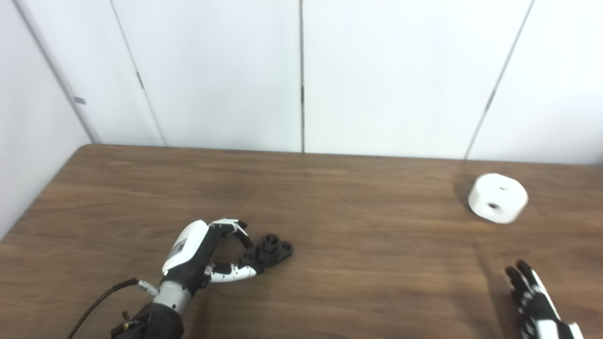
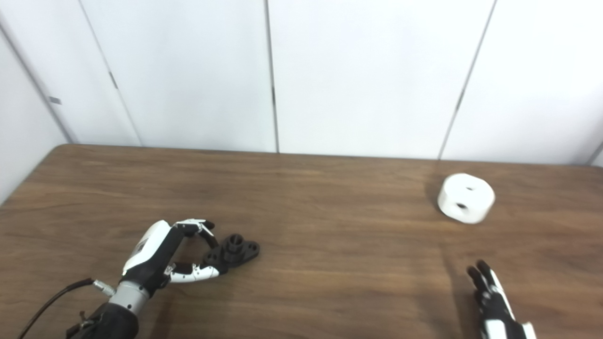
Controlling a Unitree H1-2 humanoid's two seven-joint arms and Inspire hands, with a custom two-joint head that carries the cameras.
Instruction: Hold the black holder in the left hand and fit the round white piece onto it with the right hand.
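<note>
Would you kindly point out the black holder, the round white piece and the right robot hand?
black holder (image 1: pixel 271 248), left eye view, on its raised centre boss.
round white piece (image 1: pixel 497 197), left eye view, on its top face.
right robot hand (image 2: pixel 494 299), right eye view, on its back.

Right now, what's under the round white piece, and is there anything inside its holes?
The round white piece sits directly on the wooden table, apart from both hands. Its two holes look dark; their insides cannot be seen. Its underside is hidden.
</note>
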